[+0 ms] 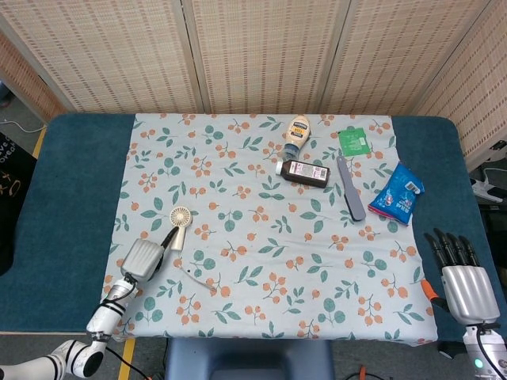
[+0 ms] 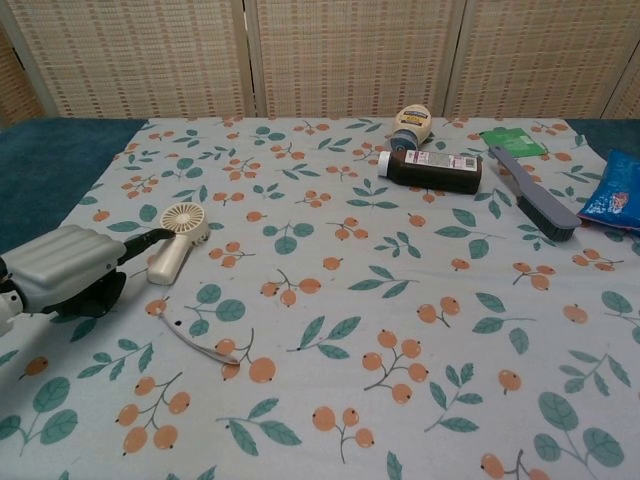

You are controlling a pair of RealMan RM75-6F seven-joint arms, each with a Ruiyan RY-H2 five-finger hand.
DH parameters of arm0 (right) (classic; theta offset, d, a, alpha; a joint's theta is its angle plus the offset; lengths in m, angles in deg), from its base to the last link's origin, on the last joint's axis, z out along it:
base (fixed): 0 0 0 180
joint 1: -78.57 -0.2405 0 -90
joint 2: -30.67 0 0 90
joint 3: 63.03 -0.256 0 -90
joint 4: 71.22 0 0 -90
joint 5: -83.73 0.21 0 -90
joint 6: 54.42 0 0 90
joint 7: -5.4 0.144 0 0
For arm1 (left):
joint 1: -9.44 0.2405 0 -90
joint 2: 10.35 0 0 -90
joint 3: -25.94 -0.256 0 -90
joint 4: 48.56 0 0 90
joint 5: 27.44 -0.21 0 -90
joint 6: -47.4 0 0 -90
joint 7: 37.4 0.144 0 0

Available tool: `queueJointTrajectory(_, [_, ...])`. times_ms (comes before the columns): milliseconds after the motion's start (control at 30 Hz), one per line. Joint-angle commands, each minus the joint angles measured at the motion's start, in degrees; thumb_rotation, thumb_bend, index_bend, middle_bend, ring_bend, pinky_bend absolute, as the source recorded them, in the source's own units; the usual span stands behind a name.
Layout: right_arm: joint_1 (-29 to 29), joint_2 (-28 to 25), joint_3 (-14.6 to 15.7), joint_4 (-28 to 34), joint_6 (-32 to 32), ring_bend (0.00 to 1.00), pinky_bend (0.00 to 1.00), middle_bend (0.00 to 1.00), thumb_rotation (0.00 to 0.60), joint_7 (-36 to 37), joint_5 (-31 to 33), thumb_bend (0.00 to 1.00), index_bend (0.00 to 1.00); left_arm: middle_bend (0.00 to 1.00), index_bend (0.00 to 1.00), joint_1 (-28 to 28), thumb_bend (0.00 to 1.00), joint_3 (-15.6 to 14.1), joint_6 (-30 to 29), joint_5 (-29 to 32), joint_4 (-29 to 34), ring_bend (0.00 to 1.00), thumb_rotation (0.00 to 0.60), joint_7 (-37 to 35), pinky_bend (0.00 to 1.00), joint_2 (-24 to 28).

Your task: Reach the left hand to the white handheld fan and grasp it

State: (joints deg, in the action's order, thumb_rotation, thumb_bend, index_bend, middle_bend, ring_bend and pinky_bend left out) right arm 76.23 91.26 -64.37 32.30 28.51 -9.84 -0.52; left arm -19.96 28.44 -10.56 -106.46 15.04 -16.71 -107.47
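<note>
While the fan [image 1: 179, 223] lies flat on the floral cloth [image 1: 261, 198] toward its left edge, head away from us and handle toward us, we hold our left hand [image 1: 142, 258] just beside that handle, on its near left side. In the chest view the hand [image 2: 62, 268] shows its grey back, with dark fingertips [image 2: 160, 233] reaching to the fan [image 2: 178, 238] near the junction of head and handle. We cannot tell whether they touch it, nor whether the fingers are open or closed; they enclose nothing we can see.

Our right hand [image 1: 462, 279] is off the cloth at the near right, well above the blue table [image 1: 71, 190], fingers straight, slightly apart and holding nothing.

A thin white strap [image 2: 195, 342] lies on the cloth just near of the fan.
</note>
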Motion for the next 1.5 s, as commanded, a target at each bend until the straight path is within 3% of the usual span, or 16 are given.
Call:
queueJointTrajectory(33, [0.0, 0.0, 0.01, 0.0, 0.02, 0.0, 0.0, 0.0, 0.6, 0.0, -0.02, 0.22, 0.0, 0.93, 0.0, -0.08, 0.86, -0.24, 0.43, 0.31, -0.6, 0.75, 0.6, 0.53, 0.98, -0.33])
queueJointTrajectory(733, [-0.01, 0.17, 0.2, -0.02, 0.11, 0.0, 0.0, 0.0, 0.6, -0.25, -0.2, 0.21, 0.0, 0.93, 0.0, -0.03, 0.86, -1.11, 0.83, 0.95, -0.93, 0.75, 0.6, 1.9, 0.98, -0.32])
queueJointTrajectory(1067, [0.35, -0.2, 0.7, 0.69, 0.59, 0.0, 0.0, 0.0, 0.6, -0.21, -0.98, 0.22, 0.0, 0.92, 0.0, 1.84, 0.8, -0.62, -11.67, -6.21, 3.71, 0.75, 0.6, -3.51, 0.98, 2.15])
queueJointTrajectory(1300, [0.67, -0.58, 1.31, 1.48, 1.07, 0.0, 0.0, 0.0, 0.6, -0.22, -2.32, 0.21, 0.0, 0.89, 0.0, 3.64, 0.75, -1.01, -19.35, -10.97, 10.87, 0.73, 0.6, -3.88, 0.97, 6.81])
queueJointTrajectory(1400, [0.92, -0.91, 1.56, 1.75, 1.57, 0.0, 0.0, 0.0, 0.6, 0.03, -3.12, 0.21, 0.0, 0.73, 0.0, 6.27, 0.64, -2.72, -22.29, -11.88, 16.51, 0.62, 0.6, -3.32, 0.86, 11.06])
queueJointTrajectory(1467, [1.12, -1.22, 1.73, 1.93, 1.93, 0.0, 0.0, 0.0, 0.6, 0.29, -3.63, 0.21, 0.0, 0.43, 0.0, 9.35, 0.54, -5.43, -22.9, -10.62, 22.73, 0.38, 0.6, -3.33, 0.63, 16.08])
queueJointTrajectory(1500, [1.23, -1.38, 1.81, 2.02, 2.11, 0.0, 0.0, 0.0, 0.6, 0.4, -3.85, 0.21, 0.0, 0.24, 0.0, 10.89, 0.49, -6.88, -23.17, -9.87, 25.81, 0.2, 0.6, -3.8, 0.48, 18.63])
